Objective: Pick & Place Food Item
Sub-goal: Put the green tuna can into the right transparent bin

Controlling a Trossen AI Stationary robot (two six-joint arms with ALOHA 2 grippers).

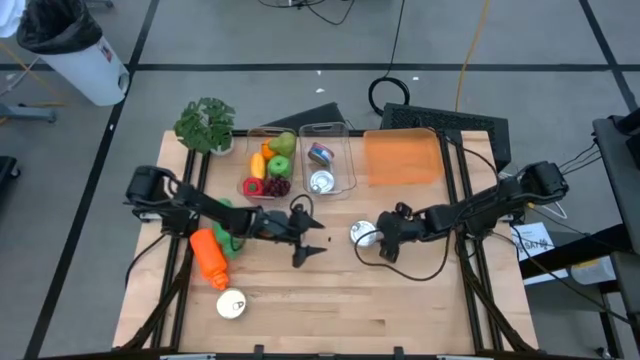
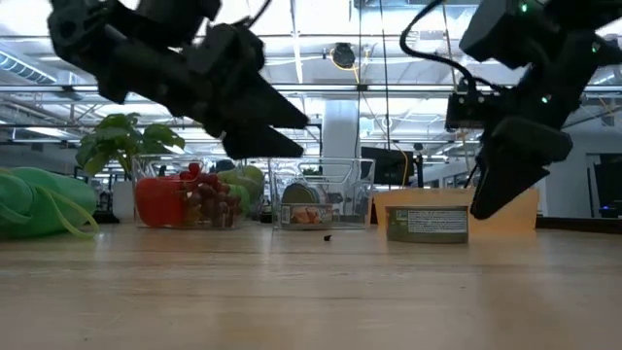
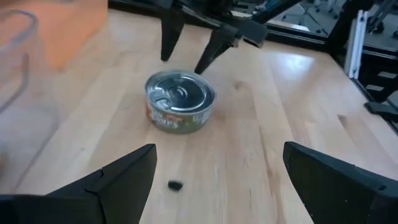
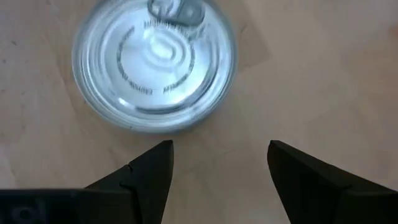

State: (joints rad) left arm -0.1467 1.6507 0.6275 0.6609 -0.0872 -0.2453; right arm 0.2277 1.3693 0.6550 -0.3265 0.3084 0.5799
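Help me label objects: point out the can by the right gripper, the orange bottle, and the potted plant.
can [image 1: 362, 234], high view, lid.
orange bottle [image 1: 209, 256], high view, body.
potted plant [image 1: 205, 123], high view, leaves.

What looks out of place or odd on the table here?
A small dark speck lies loose on the bare wood near the upright can, like a crumb or a chip; what it is cannot be told. An orange bottle lies on its side near the left edge. Nothing looks spilled or damaged.

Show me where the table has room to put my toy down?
The wooden table is bare along the front right, below the right gripper and past the white can. It is crowded at the back by the clear bins and around the orange bottle.
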